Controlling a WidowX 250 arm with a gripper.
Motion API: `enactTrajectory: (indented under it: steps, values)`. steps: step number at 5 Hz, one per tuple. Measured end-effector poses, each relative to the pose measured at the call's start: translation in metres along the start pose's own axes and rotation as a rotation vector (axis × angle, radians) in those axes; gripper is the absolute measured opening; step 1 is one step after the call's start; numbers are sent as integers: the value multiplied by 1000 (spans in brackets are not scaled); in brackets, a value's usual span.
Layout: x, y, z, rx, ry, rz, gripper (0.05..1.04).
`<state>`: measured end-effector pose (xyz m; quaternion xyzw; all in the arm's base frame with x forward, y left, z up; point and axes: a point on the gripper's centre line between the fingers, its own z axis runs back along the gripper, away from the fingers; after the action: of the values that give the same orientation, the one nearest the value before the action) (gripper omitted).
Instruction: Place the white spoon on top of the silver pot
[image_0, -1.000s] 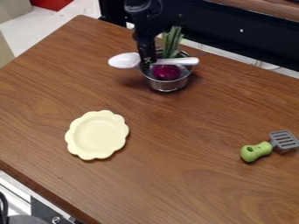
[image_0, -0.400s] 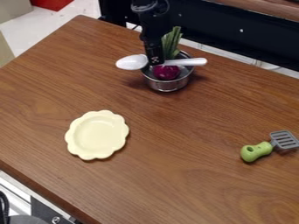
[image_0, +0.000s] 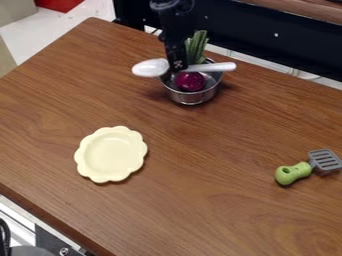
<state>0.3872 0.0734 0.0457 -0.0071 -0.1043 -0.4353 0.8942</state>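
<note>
My gripper (image_0: 178, 68) hangs down over the left part of the silver pot (image_0: 192, 97), near the table's back edge. It is shut on the white spoon (image_0: 212, 67) around its middle. The spoon lies crosswise over the pot, its bowl sticking out past the left rim and its handle end past the right one. Whether the spoon touches the rim I cannot tell. Inside the pot are a dark purple vegetable (image_0: 190, 81) and, behind it, green leafy stalks (image_0: 196, 46).
A pale yellow scalloped plate (image_0: 111, 154) lies on the wooden table (image_0: 194, 200) at the left front. A toy spatula with a green handle (image_0: 292, 173) rests at the right. Behind the table's back edge runs a black panel (image_0: 267, 37).
My gripper has shifted a little to the right with the spoon held in it. Most recently the spoon has moved up slightly in the view. The pot and plate have stayed put.
</note>
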Motion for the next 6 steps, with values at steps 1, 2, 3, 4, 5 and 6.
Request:
enactTrajectory:
  steps: [1, 2, 3, 4, 5, 6]
  values:
    - [2, 2, 2, 9, 4, 14, 506]
    - [2, 0, 1, -1, -1, 7, 806]
    - [1, 1, 2, -2, -1, 6, 1000]
    - [0, 0, 2, -9, 1, 10, 1001]
    - [-1, -1, 2, -17, 2, 24, 1001]
    - [-5, -3, 13, -13, -21, 73, 1001]
